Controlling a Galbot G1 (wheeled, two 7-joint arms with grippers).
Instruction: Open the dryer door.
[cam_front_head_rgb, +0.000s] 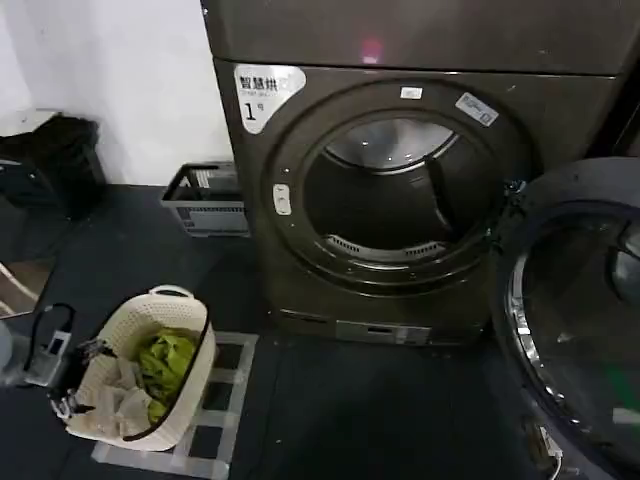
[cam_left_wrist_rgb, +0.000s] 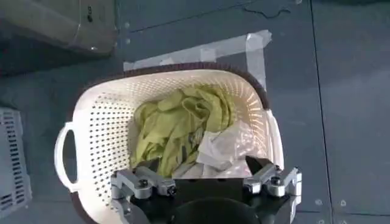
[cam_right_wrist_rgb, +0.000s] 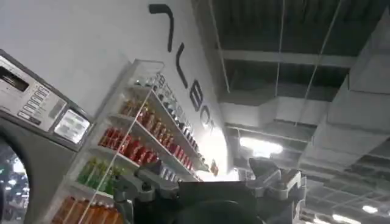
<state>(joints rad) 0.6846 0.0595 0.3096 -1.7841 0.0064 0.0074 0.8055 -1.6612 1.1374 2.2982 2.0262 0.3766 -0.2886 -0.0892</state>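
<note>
A: Bronze-grey dryer (cam_front_head_rgb: 400, 200), sticker "1", stood against the back wall with its drum mouth fully exposed. Door position?

B: Dryer door (cam_front_head_rgb: 575, 320) hung swung out at the machine's right side, hinged by the drum opening, chrome ring and dark glass facing into the room. Judged: the opening step was essentially complete; the door stood wide.

A: Floor items?

B: White perforated laundry basket (cam_left_wrist_rgb: 97, 128) on the dark floor at front left of the dryer, resting on taped marks, with green cloth (cam_left_wrist_rgb: 177, 131) and some pale pieces inside. Grey crate (cam_front_head_rgb: 205, 200) against the wall, just beside the dryer's left side.

A: Arms?

B: Left gripper (cam_left_wrist_rgb: 207, 179) hovered over the basket's near rim, jaws spread apart, holding nothing. Right gripper (cam_right_wrist_rgb: 207, 185) pointed upward toward ceiling and drinks shelves (cam_right_wrist_rgb: 140, 146), jaws likewise apart and empty, well away from the door.

A: Next move?

B: Judgement only: little left. If fuller swing were wanted, the right arm would need to come back down to the door's rim and push outward, keeping clear of the hinge.
</note>
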